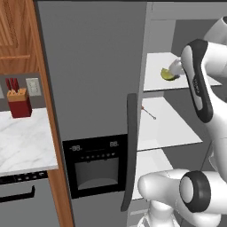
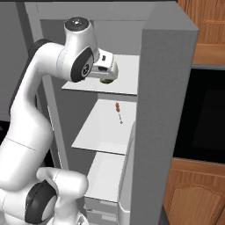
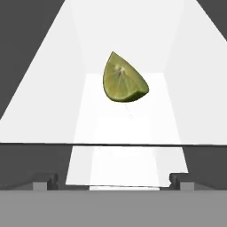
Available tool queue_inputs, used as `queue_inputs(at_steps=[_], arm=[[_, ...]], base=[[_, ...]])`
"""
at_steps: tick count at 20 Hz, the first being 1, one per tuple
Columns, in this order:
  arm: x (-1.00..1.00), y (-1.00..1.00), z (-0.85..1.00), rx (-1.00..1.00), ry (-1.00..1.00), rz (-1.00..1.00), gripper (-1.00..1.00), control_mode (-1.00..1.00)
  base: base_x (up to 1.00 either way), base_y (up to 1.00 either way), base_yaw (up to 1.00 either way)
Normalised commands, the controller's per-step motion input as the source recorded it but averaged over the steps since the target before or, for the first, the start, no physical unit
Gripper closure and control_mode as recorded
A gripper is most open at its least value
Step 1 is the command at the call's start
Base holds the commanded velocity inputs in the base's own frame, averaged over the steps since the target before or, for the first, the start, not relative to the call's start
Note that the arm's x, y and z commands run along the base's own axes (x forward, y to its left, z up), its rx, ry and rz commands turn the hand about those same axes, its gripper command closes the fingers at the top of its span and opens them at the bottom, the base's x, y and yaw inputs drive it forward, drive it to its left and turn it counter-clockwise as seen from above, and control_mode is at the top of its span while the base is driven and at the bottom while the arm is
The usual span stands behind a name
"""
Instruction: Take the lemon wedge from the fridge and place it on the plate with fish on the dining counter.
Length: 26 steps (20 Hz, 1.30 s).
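Hand (image 3: 113, 179) spread wide before lemon wedge (image 3: 123, 80); no legible writing.

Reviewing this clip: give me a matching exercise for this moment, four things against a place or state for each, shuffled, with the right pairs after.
Things:
1. lemon wedge
2. gripper
3. knife block
4. dispenser panel

Places or states:
A. on the marble wall counter left of the fridge
B. jaws open, short of the wedge
C. on the fridge's upper white shelf
D. set in the closed grey door

Pairs: 1-C, 2-B, 3-A, 4-D
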Motion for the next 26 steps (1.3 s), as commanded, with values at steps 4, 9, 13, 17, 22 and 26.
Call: queue_inputs(at_steps=[4, 9, 13, 17, 22, 26], arm=[[0.05, 0.00, -0.01, 0.00, 0.01, 0.00, -1.00, -1.00], [0.43, 0.00, 0.00, 0.00, 0.00, 0.00, -1.00, -1.00], [0.55, -0.07, 0.00, 0.00, 0.00, 0.00, -1.00, -1.00], [0.40, -0.13, -0.13, 0.00, 0.00, 0.00, -1.00, -1.00], [0.37, -0.17, -0.24, 0.00, 0.00, 0.00, -1.00, -1.00], [0.38, -0.06, -0.29, 0.00, 0.00, 0.00, -1.00, -1.00]], base=[[0.00, 0.00, 0.00], [0.00, 0.00, 0.00], [0.00, 0.00, 0.00], [0.00, 0.00, 0.00], [0.00, 0.00, 0.00], [0.00, 0.00, 0.00]])
